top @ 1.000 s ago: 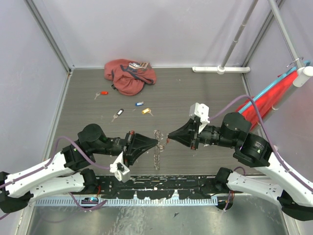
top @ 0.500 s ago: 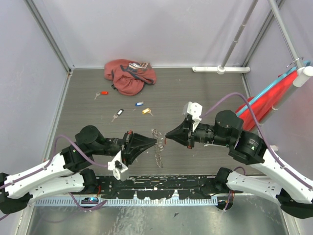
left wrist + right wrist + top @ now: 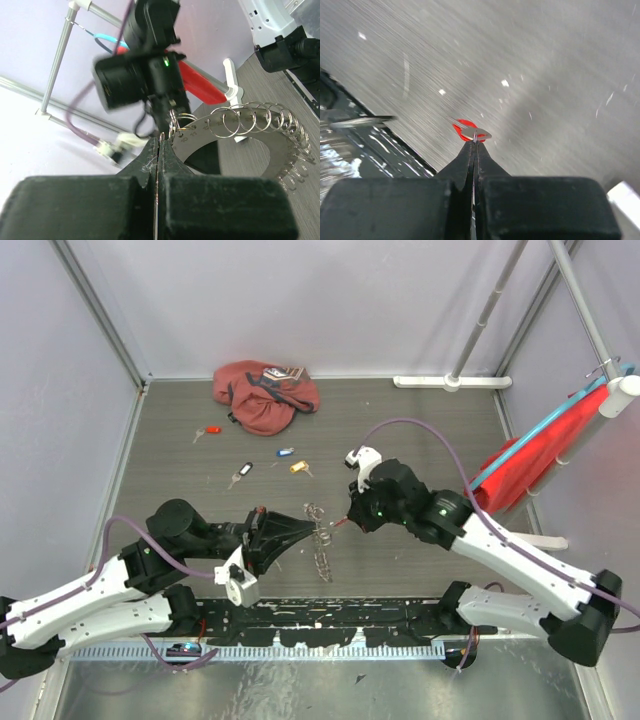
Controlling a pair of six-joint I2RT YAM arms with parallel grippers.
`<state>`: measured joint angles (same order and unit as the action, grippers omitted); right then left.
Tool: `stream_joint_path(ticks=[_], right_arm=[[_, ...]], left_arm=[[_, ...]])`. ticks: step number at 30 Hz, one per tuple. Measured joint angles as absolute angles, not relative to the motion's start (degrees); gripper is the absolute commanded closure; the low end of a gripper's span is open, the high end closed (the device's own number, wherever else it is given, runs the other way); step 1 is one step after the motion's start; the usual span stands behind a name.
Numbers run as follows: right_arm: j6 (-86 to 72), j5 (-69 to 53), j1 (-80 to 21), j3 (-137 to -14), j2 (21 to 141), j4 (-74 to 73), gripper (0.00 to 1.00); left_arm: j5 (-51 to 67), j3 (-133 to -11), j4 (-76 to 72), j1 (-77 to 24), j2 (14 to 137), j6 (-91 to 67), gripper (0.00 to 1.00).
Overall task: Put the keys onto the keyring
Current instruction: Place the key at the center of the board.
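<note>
Red key (image 3: pixel 465 130) pinched in our right gripper (image 3: pixel 474 143), we hold it well below the keyring (image 3: pixel 200 139), its edge clamped by our left gripper (image 3: pixel 159 150), floor (image 3: pixel 545 60) beyond.

A grey wood-grain desk (image 3: pixel 420 430) carries a crumpled reddish-pink bag (image 3: pixel 262 400) at its far edge, left of centre, with a small patterned thing (image 3: pixel 284 373) on top, perhaps a label. At the far right a white pole (image 3: pixel 488 308) rises slanting from a white base (image 3: pixel 452 382). Along the right wall leans a red cloth (image 3: pixel 535 452) beside a blue tube (image 3: pixel 548 425). A black strip (image 3: pixel 330 624) runs along the near edge
</note>
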<state>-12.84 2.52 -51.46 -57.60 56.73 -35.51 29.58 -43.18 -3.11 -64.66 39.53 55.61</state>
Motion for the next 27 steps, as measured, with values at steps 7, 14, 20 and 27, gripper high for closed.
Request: stream_joint_path(ticks=[7, 14, 20, 27], right_arm=[[-16.8, -8.5, -41.1, -49.3, 63.5, -38.8, 0.92], [-18.6, -11.2, -39.3, -46.8, 66.4, -39.1, 0.68], [-18.2, -6.5, -39.2, -47.1, 63.0, -39.4, 0.50], [-17.2, -10.7, -39.2, -47.3, 46.6, -30.3, 0.48]], left_arm=[[28.7, -43.2, -3.1, -64.7, 39.4, 55.0, 1.00], [27.9, -43.2, -3.1, -64.7, 39.4, 54.7, 1.00], [26.7, -43.2, -3.1, -64.7, 39.6, 54.9, 1.00], [23.3, -43.2, -3.2, -64.7, 41.2, 55.9, 1.00]])
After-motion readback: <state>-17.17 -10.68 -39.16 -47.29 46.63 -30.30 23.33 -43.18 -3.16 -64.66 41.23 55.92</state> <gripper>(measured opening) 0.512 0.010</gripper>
